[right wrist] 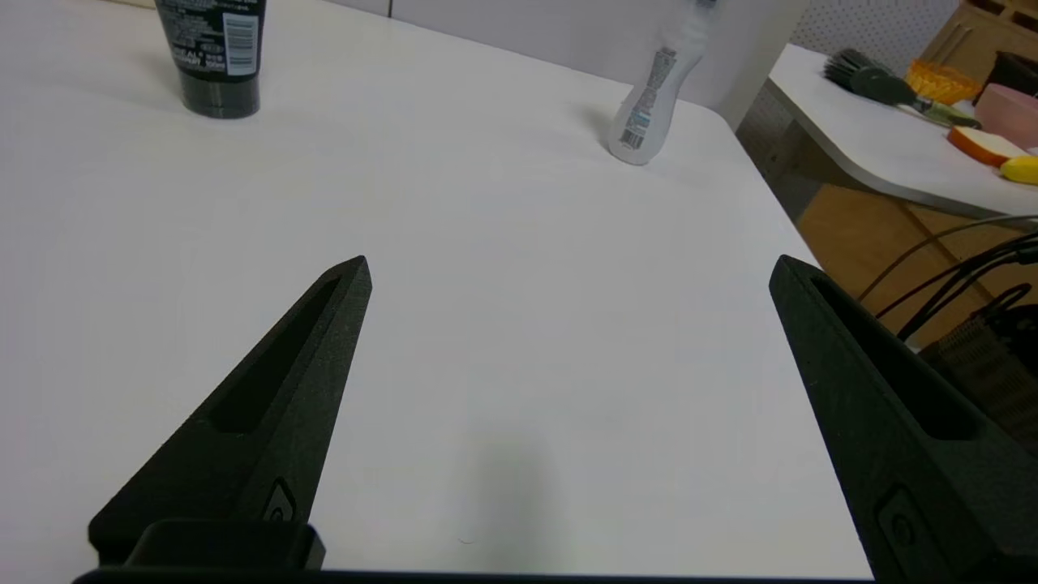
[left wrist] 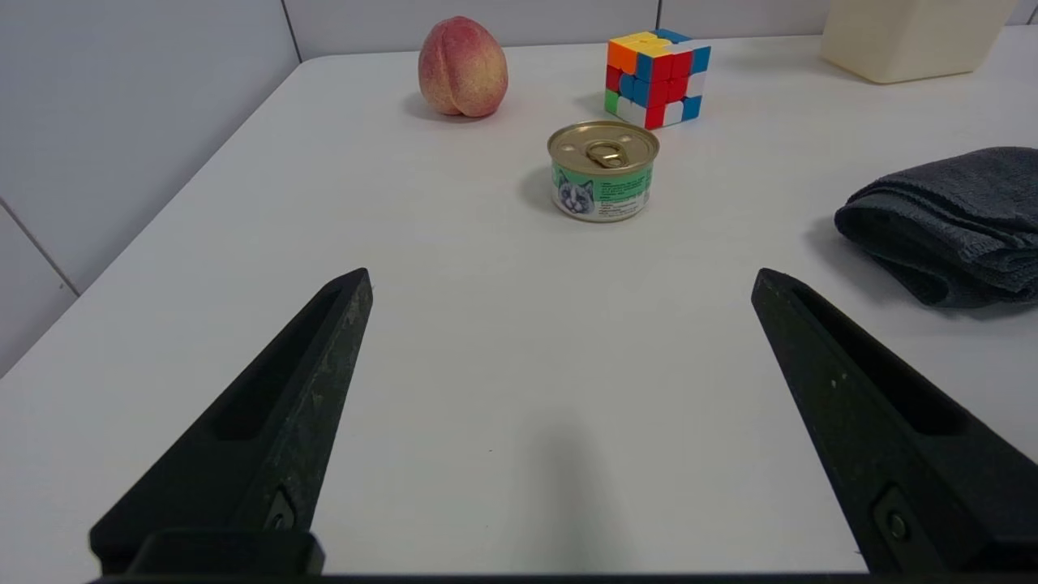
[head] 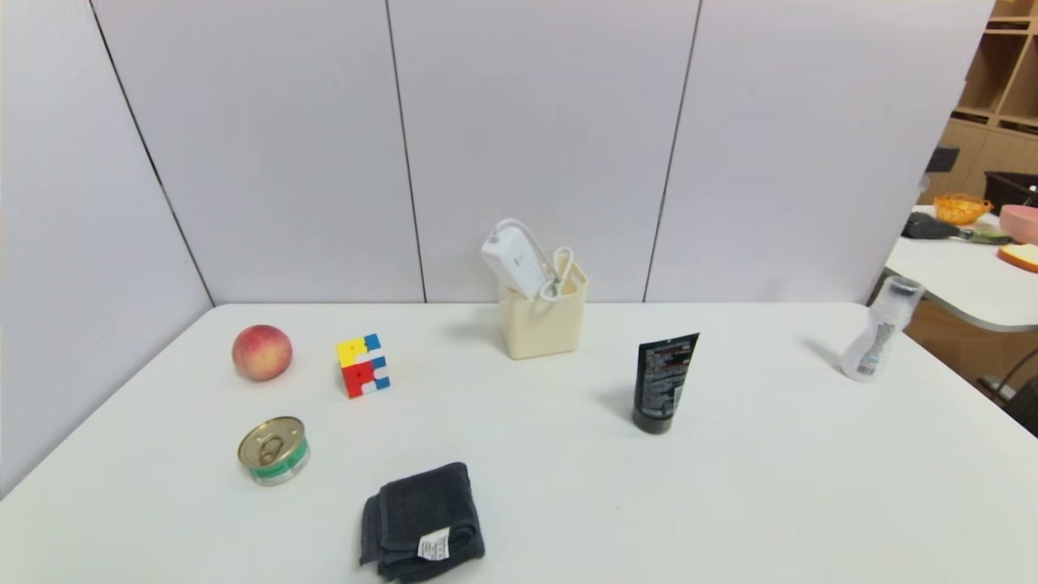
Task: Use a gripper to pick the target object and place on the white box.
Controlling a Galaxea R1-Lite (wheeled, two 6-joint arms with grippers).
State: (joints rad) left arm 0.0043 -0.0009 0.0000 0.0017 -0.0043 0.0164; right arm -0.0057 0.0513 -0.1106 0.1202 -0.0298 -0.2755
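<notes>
both grippers sit back at the table's near edge, out of the head view. left gripper has its black fingers spread wide over bare table, holding nothing. right gripper likewise spread wide, nothing between the fingers, near the table's right edge.

nearest on the table: folded dark towel by the near edge, then a tin can toward the left edge. black tube stands upright right of centre. further back, cube puzzle and peach on the left side. clear bottle at the far right corner, upright.

white box sits at the far edge, centre. power strip stands tilted in the box, top end sticking out above the rim, its cord looped over the rim beside it.
</notes>
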